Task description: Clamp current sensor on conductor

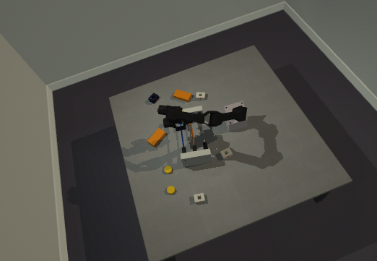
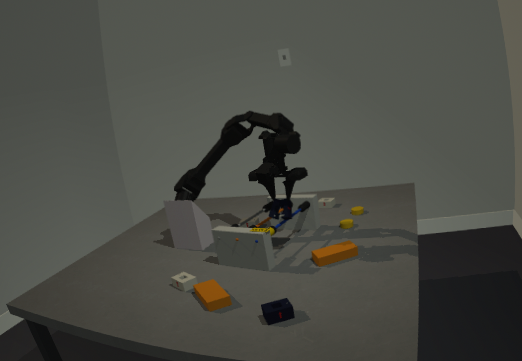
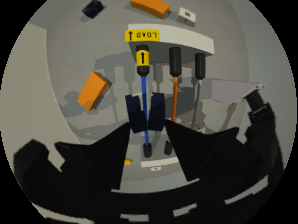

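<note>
My gripper (image 3: 147, 123) (image 2: 278, 200) (image 1: 178, 125) is shut on the dark blue split-core sensor (image 3: 145, 110) (image 2: 276, 212). It holds the sensor down over the blue conductor (image 3: 143, 83) (image 2: 290, 217) (image 1: 183, 142). In the wrist view that wire runs between the sensor's two halves. The yellow LOAD marker (image 3: 143, 34) (image 2: 261, 230) sits on the white end block at the blue conductor's far end. An orange conductor (image 3: 174, 92) (image 1: 192, 135) and a dark one (image 3: 197, 90) run alongside. I cannot see the sensor's arrow.
A white end block (image 1: 196, 157) (image 2: 242, 254) holds the wires. A second dark blue box (image 1: 154, 97) (image 2: 277, 311) lies apart. Two orange blocks (image 1: 182, 95) (image 1: 157, 137), two yellow discs (image 1: 168, 169) (image 1: 171, 189) and small white blocks (image 1: 200, 95) (image 1: 226, 153) (image 1: 198, 197) lie around.
</note>
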### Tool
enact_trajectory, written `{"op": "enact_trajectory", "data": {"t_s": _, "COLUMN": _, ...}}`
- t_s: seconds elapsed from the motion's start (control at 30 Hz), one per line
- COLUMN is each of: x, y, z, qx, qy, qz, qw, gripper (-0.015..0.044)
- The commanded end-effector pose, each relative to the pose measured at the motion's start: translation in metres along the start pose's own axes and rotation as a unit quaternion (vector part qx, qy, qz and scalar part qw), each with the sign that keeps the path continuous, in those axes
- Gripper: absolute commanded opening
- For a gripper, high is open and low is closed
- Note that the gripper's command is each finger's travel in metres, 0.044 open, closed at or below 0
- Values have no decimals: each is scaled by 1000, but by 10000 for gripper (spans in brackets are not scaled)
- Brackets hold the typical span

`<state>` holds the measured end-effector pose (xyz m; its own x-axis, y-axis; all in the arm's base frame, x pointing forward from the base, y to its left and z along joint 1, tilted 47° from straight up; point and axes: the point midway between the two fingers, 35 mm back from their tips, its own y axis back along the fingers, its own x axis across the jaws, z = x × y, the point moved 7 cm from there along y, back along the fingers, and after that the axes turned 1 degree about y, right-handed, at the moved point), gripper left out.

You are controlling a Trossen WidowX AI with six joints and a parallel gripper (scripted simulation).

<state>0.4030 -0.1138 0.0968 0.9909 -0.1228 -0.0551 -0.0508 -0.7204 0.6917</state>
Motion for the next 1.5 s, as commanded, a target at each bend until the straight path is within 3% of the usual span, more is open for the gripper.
{"op": "enact_trajectory", "data": {"t_s": 0.0, "x": 1, "y": -5, "z": 0, "qx": 1, "qy": -3, "qz": 2, "qw": 1000, "gripper": 0}}
{"op": "enact_trajectory", "data": {"t_s": 0.87, "x": 1, "y": -47, "z": 0, "qx": 2, "qy": -2, "qz": 2, "qw": 1000, "gripper": 0}}
{"op": "enact_trajectory", "data": {"t_s": 1.47, "x": 1, "y": -44, "z": -1, "qx": -1, "qy": 0, "qz": 0, "qw": 1000, "gripper": 0}}
